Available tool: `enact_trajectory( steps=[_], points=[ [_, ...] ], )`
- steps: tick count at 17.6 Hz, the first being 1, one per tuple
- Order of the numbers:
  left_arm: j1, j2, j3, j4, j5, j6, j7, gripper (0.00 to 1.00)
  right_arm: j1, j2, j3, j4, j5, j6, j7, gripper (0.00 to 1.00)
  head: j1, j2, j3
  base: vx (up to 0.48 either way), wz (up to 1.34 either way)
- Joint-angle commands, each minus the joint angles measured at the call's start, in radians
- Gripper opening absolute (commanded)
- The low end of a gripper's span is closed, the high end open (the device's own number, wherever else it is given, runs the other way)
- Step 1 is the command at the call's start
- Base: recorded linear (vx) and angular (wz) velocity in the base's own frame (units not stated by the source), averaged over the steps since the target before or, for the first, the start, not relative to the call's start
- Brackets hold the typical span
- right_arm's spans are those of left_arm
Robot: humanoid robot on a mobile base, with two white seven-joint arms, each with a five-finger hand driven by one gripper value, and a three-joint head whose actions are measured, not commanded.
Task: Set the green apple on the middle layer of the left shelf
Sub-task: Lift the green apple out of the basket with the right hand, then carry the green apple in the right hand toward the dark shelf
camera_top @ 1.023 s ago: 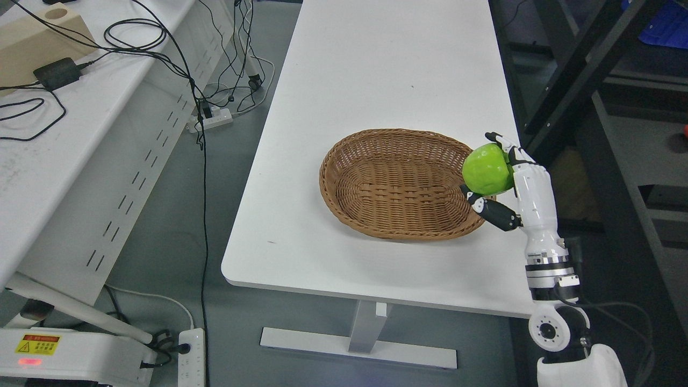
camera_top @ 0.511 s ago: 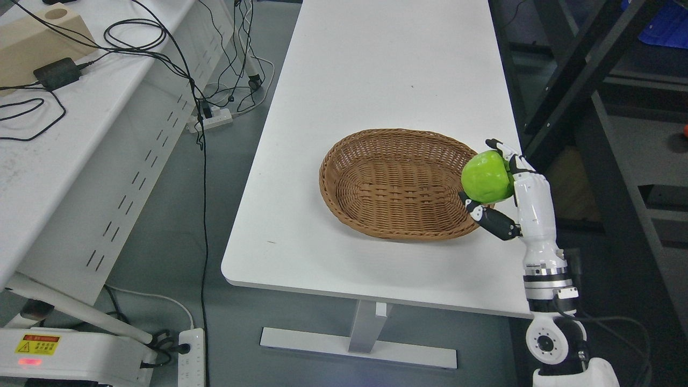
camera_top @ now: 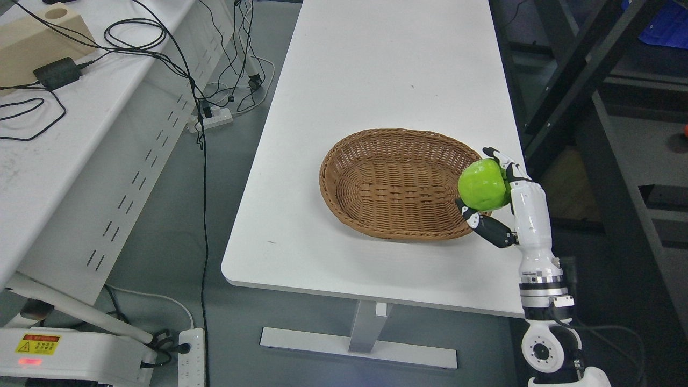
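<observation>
From the head view, at the right end of the white bench, the right hand holds the green apple above the near right rim of the wicker basket, with its fingers closed around the fruit from below and behind. The apple looks firm, smooth and rather slippery, so a wide grip around its middle seems safest. No left shelf is clearly visible.
</observation>
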Motion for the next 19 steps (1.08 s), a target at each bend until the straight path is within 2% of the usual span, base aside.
enact_trajectory(
  steps=[1, 12, 19],
  points=[
    [0.000, 0.017, -0.002, 0.000, 0.000, 0.000, 0.000, 1.00, 0.010, 0.023, 0.022, -0.008, 0.000, -0.001, -0.002, 0.00, 0.0000, 0.000, 0.000, 0.000, 0.00],
    [0.000, 0.017, -0.002, 0.000, 0.000, 0.000, 0.000, 1.00, 0.010, 0.032, 0.040, -0.007, 0.000, -0.017, -0.002, 0.00, 0.0000, 0.000, 0.000, -0.014, 0.00],
    [0.000, 0.017, 0.001, 0.000, 0.000, 0.000, 0.000, 1.00, 0.029, 0.027, 0.081, 0.001, 0.003, -0.015, 0.001, 0.00, 0.0000, 0.000, 0.000, -0.148, -0.01]
  ],
)
